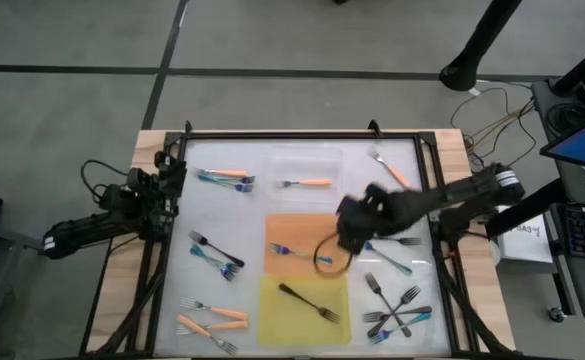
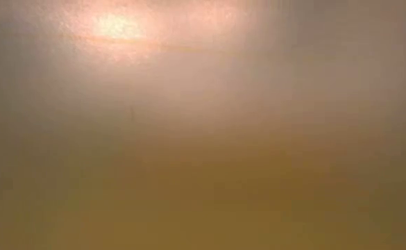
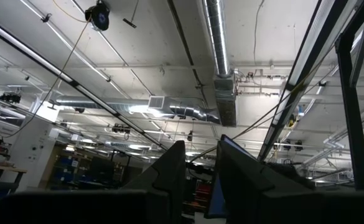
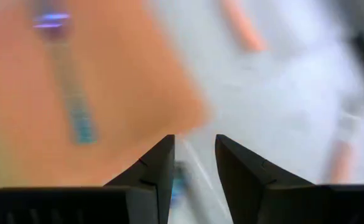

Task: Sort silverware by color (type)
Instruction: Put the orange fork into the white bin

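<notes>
High view, looking straight down, showed three trays in a row down the middle of the white surface [image 1: 242, 215]: a clear tray [image 1: 322, 160], an orange tray [image 1: 282, 225] and a yellow tray [image 1: 277, 325]. Each tray carried one fork: an orange-handled fork [image 1: 307, 183] in the clear one, a teal-handled fork [image 1: 292, 250] on the orange one, and a black fork [image 1: 307, 302] on the yellow one.

The other forks lay loose on the surface. A teal and orange cluster [image 1: 227, 177] and a black and teal cluster [image 1: 217, 258] lay on the left side. About three orange forks [image 1: 212, 320] lay at the near left. A lone orange fork [image 1: 392, 170] and a teal fork [image 1: 390, 260] with another fork beside it lay on the right. A crossed heap [image 1: 394, 310] of black and teal ones lay at the near right.

The right tool [image 1: 340, 248] hung over the orange tray's right edge. The left tool [image 1: 162, 190] waited at the surface's left rim.

Low view gave only a blurred amber glow.

Left wrist view looked up at a ceiling; the left tool [image 3: 200, 168] stood slightly parted and held nothing.

Right wrist view showed the right tool [image 4: 195, 162] with its fingers apart and empty above the orange tray's [image 4: 126, 74] edge, with the teal-handled fork [image 4: 76, 118] lying on that tray.
</notes>
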`<state>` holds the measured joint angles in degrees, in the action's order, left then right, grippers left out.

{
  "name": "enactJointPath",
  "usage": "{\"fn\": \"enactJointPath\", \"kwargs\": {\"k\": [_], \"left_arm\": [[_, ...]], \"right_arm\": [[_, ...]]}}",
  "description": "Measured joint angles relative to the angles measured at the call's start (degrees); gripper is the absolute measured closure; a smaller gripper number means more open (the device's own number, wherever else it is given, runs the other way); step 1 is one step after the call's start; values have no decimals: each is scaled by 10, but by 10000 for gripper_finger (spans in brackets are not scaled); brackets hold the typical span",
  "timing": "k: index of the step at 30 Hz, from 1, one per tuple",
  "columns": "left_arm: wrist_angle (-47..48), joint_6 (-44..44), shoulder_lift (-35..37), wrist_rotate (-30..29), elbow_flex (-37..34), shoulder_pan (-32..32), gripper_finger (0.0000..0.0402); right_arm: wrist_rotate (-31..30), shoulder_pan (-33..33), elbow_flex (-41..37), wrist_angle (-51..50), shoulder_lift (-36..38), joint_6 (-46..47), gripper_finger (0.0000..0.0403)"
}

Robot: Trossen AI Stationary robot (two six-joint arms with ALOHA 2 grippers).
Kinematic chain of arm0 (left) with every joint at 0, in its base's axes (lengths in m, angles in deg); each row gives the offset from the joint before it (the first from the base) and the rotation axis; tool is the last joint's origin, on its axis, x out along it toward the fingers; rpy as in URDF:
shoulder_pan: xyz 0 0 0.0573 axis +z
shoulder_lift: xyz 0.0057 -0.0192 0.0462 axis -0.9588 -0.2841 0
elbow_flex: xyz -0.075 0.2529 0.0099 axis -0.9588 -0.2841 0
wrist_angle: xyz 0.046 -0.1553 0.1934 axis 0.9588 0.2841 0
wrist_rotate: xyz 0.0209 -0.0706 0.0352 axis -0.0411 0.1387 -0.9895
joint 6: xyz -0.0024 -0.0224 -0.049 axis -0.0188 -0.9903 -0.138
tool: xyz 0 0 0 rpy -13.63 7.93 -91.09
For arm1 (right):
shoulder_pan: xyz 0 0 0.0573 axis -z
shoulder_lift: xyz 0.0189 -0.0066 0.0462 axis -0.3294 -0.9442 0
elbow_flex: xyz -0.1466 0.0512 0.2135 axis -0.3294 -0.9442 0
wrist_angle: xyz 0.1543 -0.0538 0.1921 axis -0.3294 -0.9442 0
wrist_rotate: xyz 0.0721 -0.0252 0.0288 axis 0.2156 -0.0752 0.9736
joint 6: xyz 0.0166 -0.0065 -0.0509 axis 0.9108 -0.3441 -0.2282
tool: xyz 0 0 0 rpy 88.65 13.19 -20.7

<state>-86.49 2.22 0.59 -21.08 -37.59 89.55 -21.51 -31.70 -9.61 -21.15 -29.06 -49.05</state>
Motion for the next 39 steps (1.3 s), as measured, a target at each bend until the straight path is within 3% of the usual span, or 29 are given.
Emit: {"fn": "enactJointPath", "kwargs": {"k": [9, 17, 25, 39], "left_arm": [[0, 0, 0, 0, 0, 0, 327], [0, 0, 0, 0, 0, 0, 327], [0, 0, 0, 0, 0, 0, 327], [0, 0, 0, 0, 0, 0, 327]], "right_arm": [[22, 215, -180, -2, 146, -47, 298], [83, 413, -317, 122, 204, -146, 287], [138, 551, -343, 209, 134, -245, 260], [140, 632, -274, 247, -45, -344, 247]]}}
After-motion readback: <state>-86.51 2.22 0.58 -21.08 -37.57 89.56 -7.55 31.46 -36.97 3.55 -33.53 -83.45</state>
